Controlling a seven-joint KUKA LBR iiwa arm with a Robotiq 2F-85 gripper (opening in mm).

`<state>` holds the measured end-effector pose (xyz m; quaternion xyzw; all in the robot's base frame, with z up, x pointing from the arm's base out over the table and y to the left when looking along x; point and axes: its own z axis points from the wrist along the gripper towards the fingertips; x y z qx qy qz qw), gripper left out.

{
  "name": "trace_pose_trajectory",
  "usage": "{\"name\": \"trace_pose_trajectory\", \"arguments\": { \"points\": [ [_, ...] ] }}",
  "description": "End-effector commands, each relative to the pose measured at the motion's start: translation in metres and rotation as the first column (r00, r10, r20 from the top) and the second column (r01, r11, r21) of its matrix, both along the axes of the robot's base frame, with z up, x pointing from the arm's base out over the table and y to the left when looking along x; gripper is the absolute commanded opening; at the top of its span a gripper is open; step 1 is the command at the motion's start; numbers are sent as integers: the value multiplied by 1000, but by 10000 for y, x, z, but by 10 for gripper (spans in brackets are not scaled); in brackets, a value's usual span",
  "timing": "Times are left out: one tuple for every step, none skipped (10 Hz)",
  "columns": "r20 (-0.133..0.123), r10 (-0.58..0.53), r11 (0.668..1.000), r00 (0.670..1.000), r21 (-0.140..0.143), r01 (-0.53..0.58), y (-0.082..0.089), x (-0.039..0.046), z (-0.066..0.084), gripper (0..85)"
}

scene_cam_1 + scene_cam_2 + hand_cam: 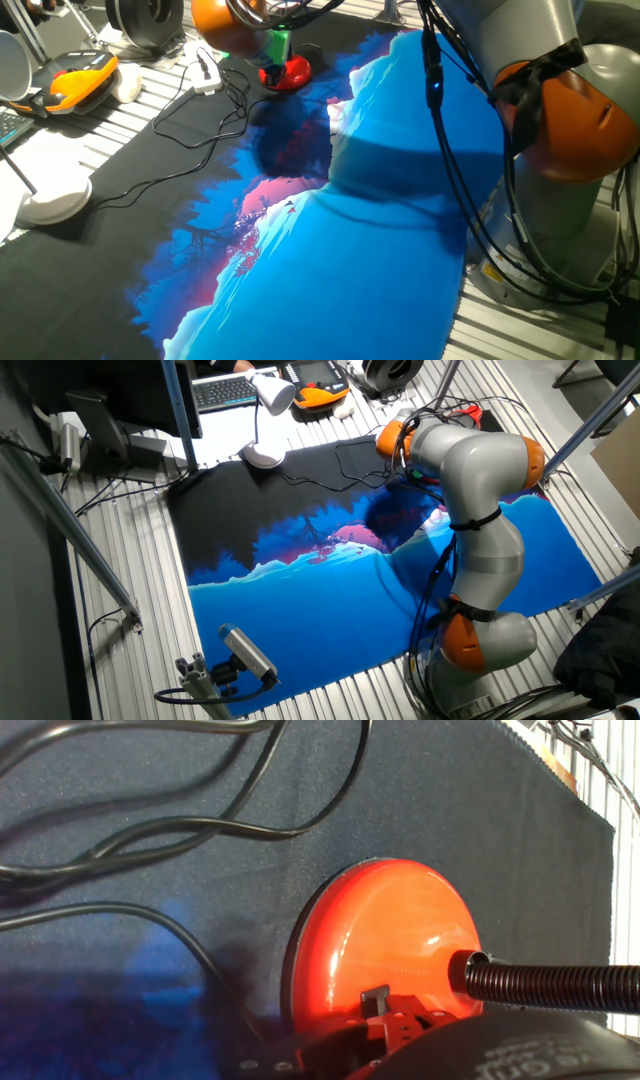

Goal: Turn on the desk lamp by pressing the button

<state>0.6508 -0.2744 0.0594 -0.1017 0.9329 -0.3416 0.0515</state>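
The desk lamp's glossy red domed base sits at the far end of the dark mat. It is right of centre in the hand view, with the dark ribbed stem running off to the right. The lamp's head is not in view. My gripper is right over the near edge of the base, and a small dark tip touches the dome. In one fixed view the gripper hangs just above the base. No view shows a gap between the fingertips. In the other fixed view the arm hides the lamp.
Black cables loop over the mat left of the lamp and show in the hand view. A white disc-based lamp stands at the left edge. An orange and black device lies at the back left.
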Motion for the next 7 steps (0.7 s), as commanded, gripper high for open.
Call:
{"name": "trace_pose_trajectory", "arguments": {
  "points": [
    [0, 1, 1000, 1000, 3, -1, 2, 6, -12, 0],
    [1, 1, 1000, 1000, 4, -1, 6, 8, -16, 0],
    [1, 1, 1000, 1000, 2, -1, 5, 8, -16, 0],
    [1, 1, 1000, 1000, 2, -1, 4, 8, -16, 0],
    [1, 1, 1000, 1000, 4, -1, 8, 7, -19, 0],
    [1, 1, 1000, 1000, 4, -1, 7, 9, -26, 0],
    [1, 1, 1000, 1000, 4, -1, 8, 11, -33, 0]
  ]
}}
